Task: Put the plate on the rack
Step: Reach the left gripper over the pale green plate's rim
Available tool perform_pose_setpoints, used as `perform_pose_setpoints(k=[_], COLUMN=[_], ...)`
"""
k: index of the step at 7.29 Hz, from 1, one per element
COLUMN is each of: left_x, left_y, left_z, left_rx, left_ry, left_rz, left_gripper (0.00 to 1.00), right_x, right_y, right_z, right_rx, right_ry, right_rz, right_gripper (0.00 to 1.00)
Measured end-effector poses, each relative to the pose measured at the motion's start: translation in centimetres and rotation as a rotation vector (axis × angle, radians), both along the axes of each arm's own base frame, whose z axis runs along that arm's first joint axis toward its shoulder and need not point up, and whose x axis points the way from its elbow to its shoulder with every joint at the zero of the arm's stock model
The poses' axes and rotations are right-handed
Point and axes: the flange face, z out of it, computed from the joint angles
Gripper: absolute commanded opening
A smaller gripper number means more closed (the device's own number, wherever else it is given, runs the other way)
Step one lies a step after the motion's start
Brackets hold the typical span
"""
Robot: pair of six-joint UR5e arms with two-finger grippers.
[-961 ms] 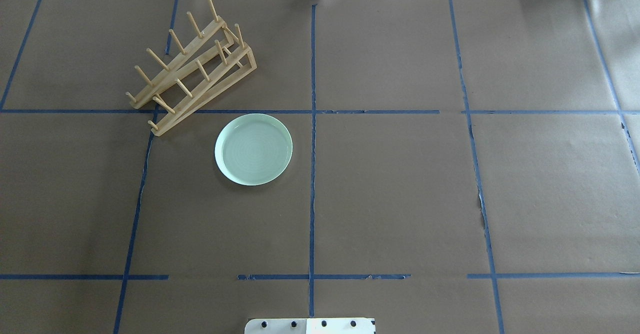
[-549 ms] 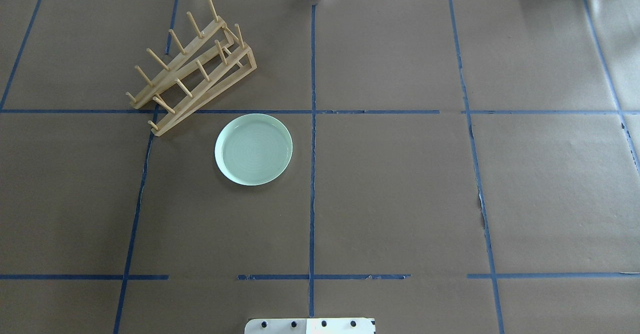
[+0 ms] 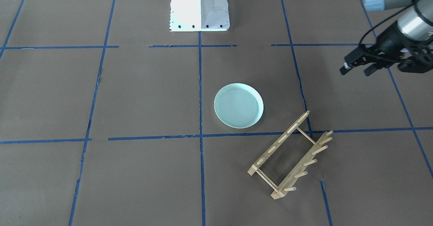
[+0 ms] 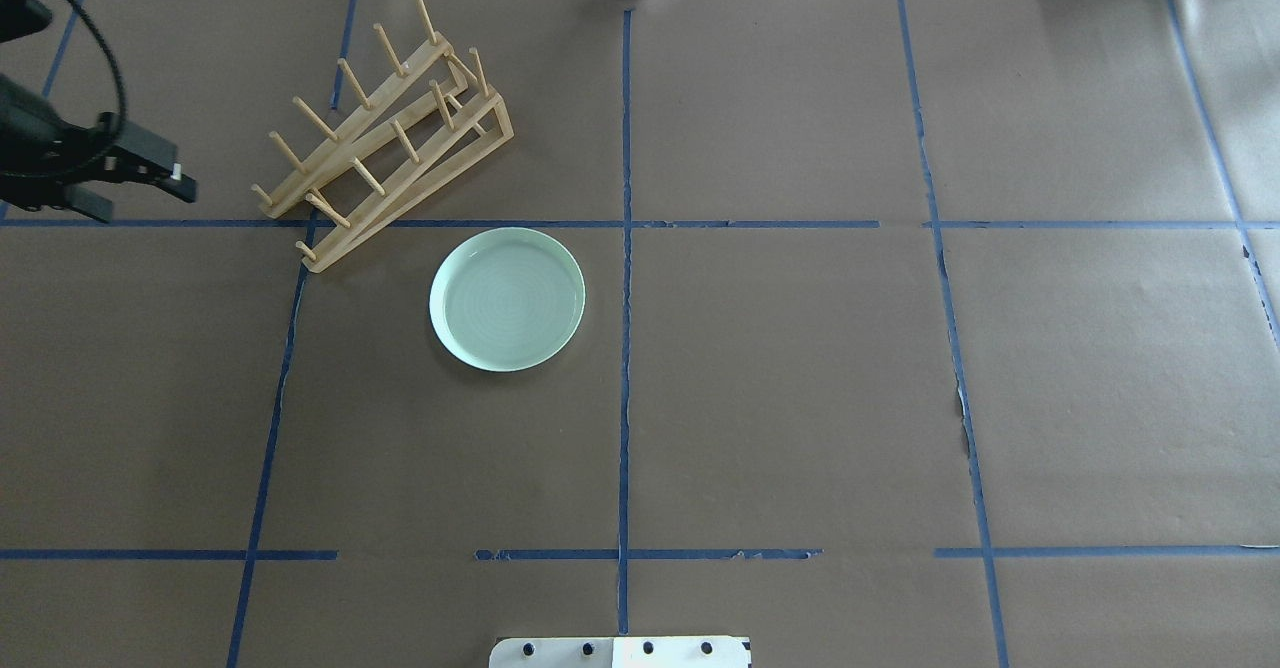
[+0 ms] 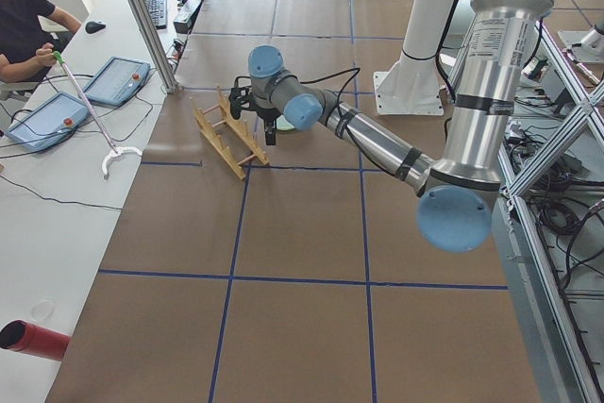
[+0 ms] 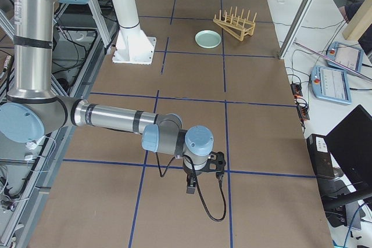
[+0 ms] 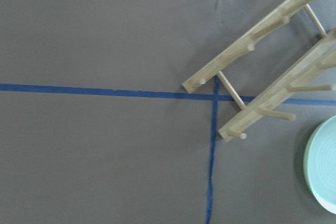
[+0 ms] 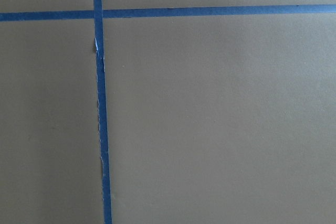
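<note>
Plainly, the round pale mint-green plate [image 4: 507, 299] lies flat and right way up on the brown paper-covered table [image 4: 800, 398]. It sits on the robot's left half, just beside the central strip of the blue tape grid [image 4: 625, 348]. Nothing touches it.

The small light-wood dish rack with two pegged rails [image 4: 385, 138] stands on the paper farther from the robot than the plate and runs diagonally across a tape crossing. A narrow strip of bare paper separates the plate's rim from the rack's nearer rail, so the two are near but apart. No slot between the pegs holds anything. The left wrist camera looks down on one end of the rack, with a slice of the plate's rim at the right edge of its view.

The left gripper [image 3: 356, 71] hangs over the table's left side, out beyond the rack's end and well apart from the plate. Its two black fingers are spread and hold nothing. It seems to sit clear of the paper, though its height is hard to judge.

The right gripper [image 6: 203, 179] points down over bare paper at the far right end of the table, a long way from both plate and rack. It appears only in the side view, so whether it is released or clenched cannot be told. Its wrist camera sees only paper and tape.
</note>
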Motion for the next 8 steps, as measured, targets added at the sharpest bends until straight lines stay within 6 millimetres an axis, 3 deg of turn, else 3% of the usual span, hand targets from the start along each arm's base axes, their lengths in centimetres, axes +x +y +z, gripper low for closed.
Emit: perform_pose_setpoints(k=[3,4,6,8], left_x=[18.5,23.8,31.9,35.6], left_y=[0.4,-0.1,-1.3,-2.0], left_z=[-11.3,-13.3,-14.5,-14.3], left_rx=[-0.138,-0.144,-0.111,-0.058], left_ry=[-0.049,-0.077,-0.125,-0.167], left_rz=[-0.028,-0.013,0.008,0.012], left_gripper=[0.96,0.96,0.89,0.87], right_x=[0.0,0.0,0.0,0.0], right_y=[0.0,0.0,0.0,0.0], right_z=[0.0,0.0,-0.1,0.0], right_rx=[0.001,0.001,0.001,0.001], right_ry=[0.0,0.0,0.0,0.0], right_rz=[0.0,0.0,0.0,0.0], right_gripper=[1.0,1.0,1.0,1.0])
